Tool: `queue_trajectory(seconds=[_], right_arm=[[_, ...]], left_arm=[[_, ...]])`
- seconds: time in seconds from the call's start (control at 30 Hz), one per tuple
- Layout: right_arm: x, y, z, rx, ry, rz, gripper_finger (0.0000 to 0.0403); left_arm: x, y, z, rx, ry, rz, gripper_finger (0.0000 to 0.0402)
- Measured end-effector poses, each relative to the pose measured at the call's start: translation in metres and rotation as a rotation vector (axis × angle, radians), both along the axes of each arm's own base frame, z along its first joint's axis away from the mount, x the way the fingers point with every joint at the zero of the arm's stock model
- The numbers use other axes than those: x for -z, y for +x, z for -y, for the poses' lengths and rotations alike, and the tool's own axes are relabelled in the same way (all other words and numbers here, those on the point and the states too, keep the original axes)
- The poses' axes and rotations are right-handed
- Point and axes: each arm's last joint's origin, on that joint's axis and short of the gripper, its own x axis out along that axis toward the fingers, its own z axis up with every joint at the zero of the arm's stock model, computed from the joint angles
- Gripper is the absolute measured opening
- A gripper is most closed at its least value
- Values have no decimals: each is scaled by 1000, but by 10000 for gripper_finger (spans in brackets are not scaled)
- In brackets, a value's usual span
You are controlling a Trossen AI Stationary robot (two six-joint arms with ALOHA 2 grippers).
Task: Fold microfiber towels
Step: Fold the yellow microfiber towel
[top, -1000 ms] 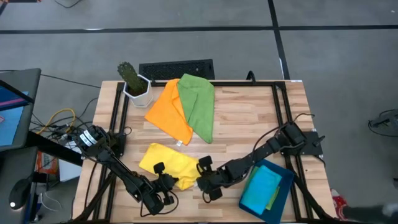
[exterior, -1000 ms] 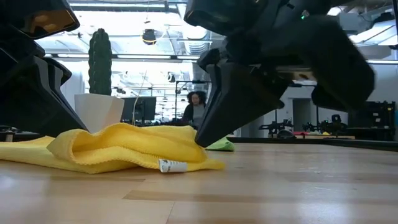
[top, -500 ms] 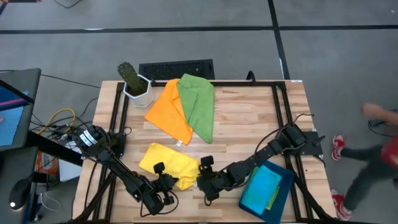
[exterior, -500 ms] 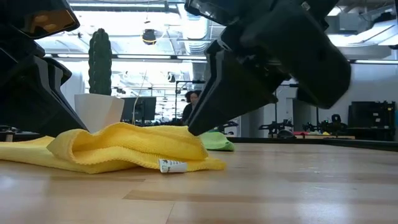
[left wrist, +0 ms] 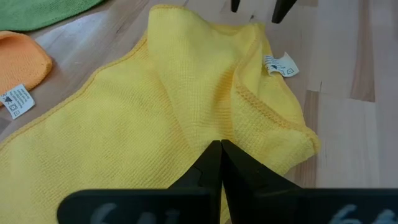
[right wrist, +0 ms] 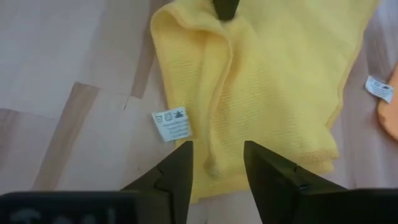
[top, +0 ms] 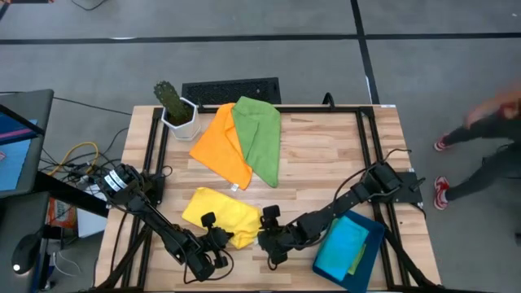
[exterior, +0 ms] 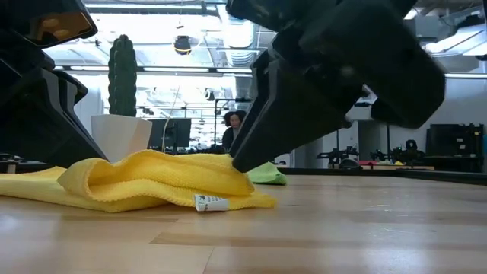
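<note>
Yellow towel, right claw newly parted

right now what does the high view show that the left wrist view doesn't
Only the high view: the dark teal rigid tray holding the folded bright blue cloth, the potted cactus, and the open right gripper at the yellow towel's edge. Only the left wrist view: the white label at the towel's hem. Both: the crumpled yellow microfiber towel, with orange cloth and green cloth beyond it.

Crumpled towel between both claws — tray right, apparently holding towels.
</note>
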Motion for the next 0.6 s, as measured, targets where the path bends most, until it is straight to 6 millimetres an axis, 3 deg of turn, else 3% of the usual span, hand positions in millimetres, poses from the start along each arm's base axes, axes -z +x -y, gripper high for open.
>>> queue_trajectory(seconds=[0.23,0.6], right_arm=[[22,2,-3,1,-21,-29,158],[5,-6,-4,2,-70,-25,84]], left_arm=[[0,0,0,0,-2,2,0],[0,0,0,-1,-2,4,0]])
